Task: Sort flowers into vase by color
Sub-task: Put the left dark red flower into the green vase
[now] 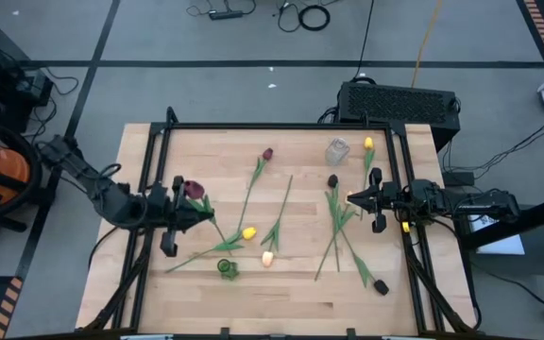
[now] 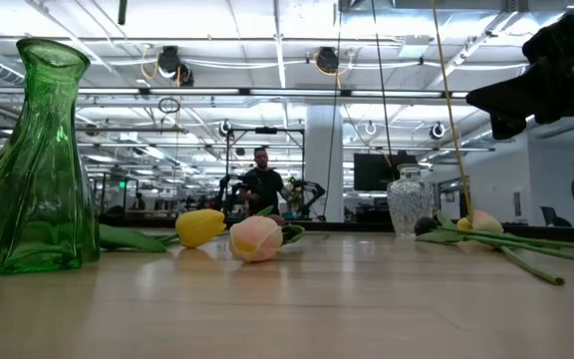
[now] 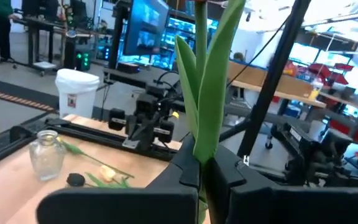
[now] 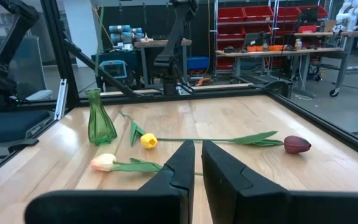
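Pale wood table (image 1: pixel 291 283): left gripper (image 3: pixel 202 169) clamped on dark-red tulip (image 1: pixel 194 191) above green glass vase (image 1: pixel 227 269); right gripper (image 1: pixel 359 199) closed, empty, far side from vase

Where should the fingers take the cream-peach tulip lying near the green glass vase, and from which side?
Probably on its thin green stem, not the head. The cream-peach artificial tulip lies flat on the wooden table, its stem running away from the green glass vase toward mid-table, with leaves partway along. Come straight down from above, fingers across the bare stem near the head, where no other flower crosses.
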